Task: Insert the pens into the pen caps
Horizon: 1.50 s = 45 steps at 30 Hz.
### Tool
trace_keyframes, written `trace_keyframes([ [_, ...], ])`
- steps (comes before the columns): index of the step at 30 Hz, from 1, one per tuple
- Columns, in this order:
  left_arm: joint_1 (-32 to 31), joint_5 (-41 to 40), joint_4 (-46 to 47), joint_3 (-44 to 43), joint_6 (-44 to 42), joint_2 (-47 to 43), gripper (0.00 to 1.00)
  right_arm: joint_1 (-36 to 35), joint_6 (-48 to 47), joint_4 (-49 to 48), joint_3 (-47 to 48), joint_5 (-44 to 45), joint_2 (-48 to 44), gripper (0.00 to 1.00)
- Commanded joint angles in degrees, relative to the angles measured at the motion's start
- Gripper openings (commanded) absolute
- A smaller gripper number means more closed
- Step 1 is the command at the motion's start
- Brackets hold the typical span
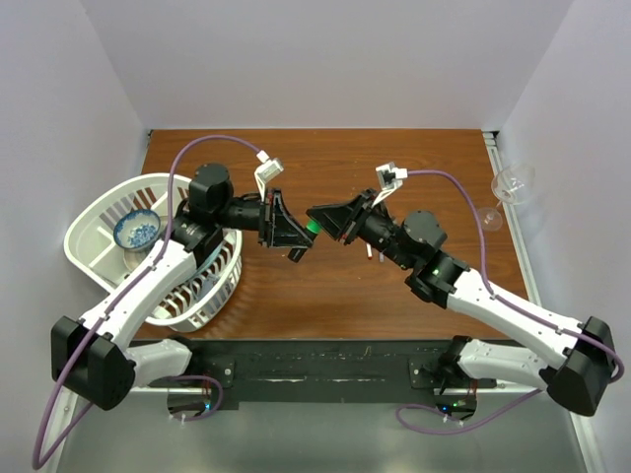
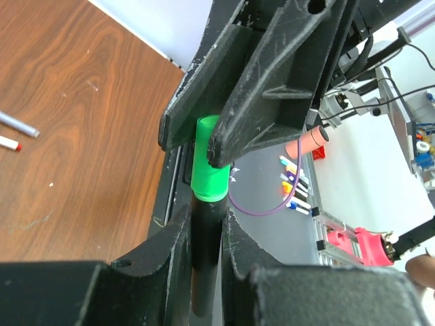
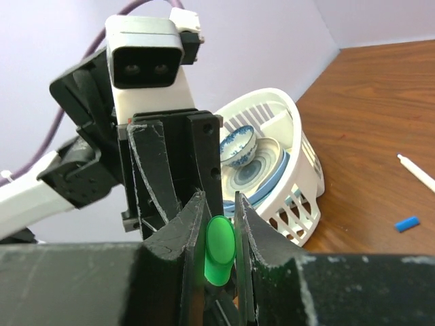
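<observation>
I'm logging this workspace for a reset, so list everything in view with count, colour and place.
marker: 1, black, above mid-table
green cap: 1, green, at marker's end
thin pens: 3, whitish, one red-ended, lying on table
blue cap: 1, blue, loose on table
basket: 1, white, table's left side
bowl: 1, blue-and-white, inside basket
plates: count unclear, blue-rimmed, under bowl
glass: 1, clear, table's right edge
table: 1, brown wood
left hand: 1, black, shut on marker
right hand: 1, black, shut on green cap
</observation>
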<state>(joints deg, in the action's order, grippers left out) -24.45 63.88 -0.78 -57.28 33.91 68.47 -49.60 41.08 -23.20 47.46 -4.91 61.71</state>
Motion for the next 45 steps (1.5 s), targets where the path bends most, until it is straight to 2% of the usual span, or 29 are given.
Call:
trace_keyframes([
  [1,3.2,-21.2,20.4,0.8,2.9,-1.7,0.0,-3.9,4.3,18.9,1.6,-13.1,-1.8,0.13],
  [2,3.2,-21.9,19.5,2.2,2.8,-2.8,0.0,-2.0,4.3,19.7,2.7,-8.9,-2.4,0.23],
  [3,3.2,-22.6,19.5,5.4,2.9,-3.6,0.0,-0.2,3.8,20.6,4.0,-7.3,-3.6,0.38],
  [5,3.1,-24.3,19.7,7.7,3.2,-5.2,0.0,4.0,1.6,24.2,9.0,-4.9,-4.5,0.48],
  [6,3.1,-25.1,18.6,8.1,2.8,-5.4,0.0,4.5,0.0,25.9,11.1,-2.7,-4.7,0.53],
  [7,3.0,-26.3,16.0,8.0,2.2,-5.3,0.0,4.6,-3.1,30.3,15.3,-1.5,-5.1,0.65],
  [10,0.9,-31.3,9.2,4.6,-0.8,-3.3,0.0,4.6,-6.3,34.6,18.7,1.3,-7.1,0.83],
  [14,-5.2,-46.6,3.7,-0.8,-1.2,3.2,0.0,4.7,-7.0,39.5,18.0,5.8,-10.5,0.93],
  [16,-7.8,-49.9,3.9,-2.1,2.1,7.5,0.0,4.7,-7.5,43.4,18.2,7.5,-11.3,0.99],
  [22,-12.5,-58.4,-0.3,-6.7,7.7,19.5,0.01,4.6,-8.7,54.6,20.3,14.3,-12.8,0.99],
  [31,-15.4,-62.4,3.3,-8.8,15.3,33.4,0.04,4.6,-8.0,57.2,16.8,22.4,-17.9,0.99],
  [40,-16.2,-61.7,4.1,-11.1,15.4,41.5,0.14,4.7,-8.5,59.1,17.1,20.6,-16.5,0.99],
  [45,-16.2,-62.3,3.2,-11.5,15.1,42.3,0.29,4.7,-8.8,59.0,17.3,18.4,-15.3,0.99],
])
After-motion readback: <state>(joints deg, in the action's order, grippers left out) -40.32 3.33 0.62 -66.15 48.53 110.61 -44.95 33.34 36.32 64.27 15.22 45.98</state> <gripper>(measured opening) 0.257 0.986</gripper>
